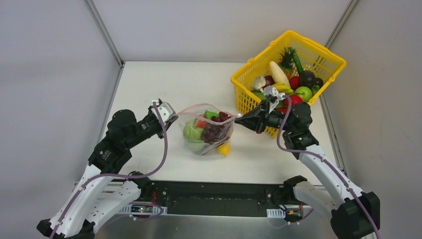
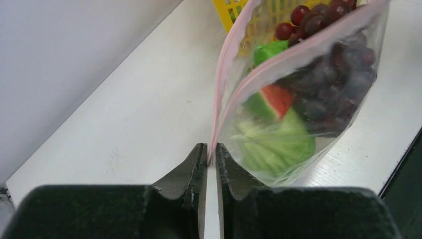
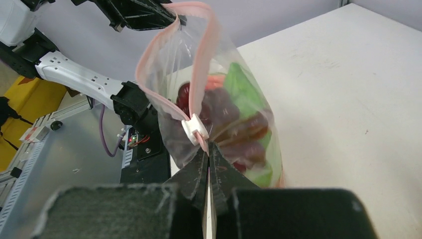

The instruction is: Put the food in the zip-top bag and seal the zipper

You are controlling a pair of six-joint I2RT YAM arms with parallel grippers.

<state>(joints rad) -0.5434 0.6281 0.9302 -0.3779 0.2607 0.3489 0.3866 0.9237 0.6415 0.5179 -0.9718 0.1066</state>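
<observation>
Zip-top bag [image 1: 206, 134] stretches open between left end effector [image 2: 211, 152] and right end effector [image 3: 209, 149], both clamped on its zipper [image 2: 298, 50].

The clear floppy zip-top bag [image 2: 348, 64] runs off the left wrist view's top edge, where only a corner of the yellow lattice basket [image 2: 226, 7] shows. Inside it, the round green toy food [image 2: 278, 147] is blurred.

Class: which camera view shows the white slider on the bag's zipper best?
The right wrist view: the white slider sits close and sharp on the pink zipper, just above the right gripper. In the top view it is too small to make out. The left wrist view shows only the zipper's other end.
</observation>
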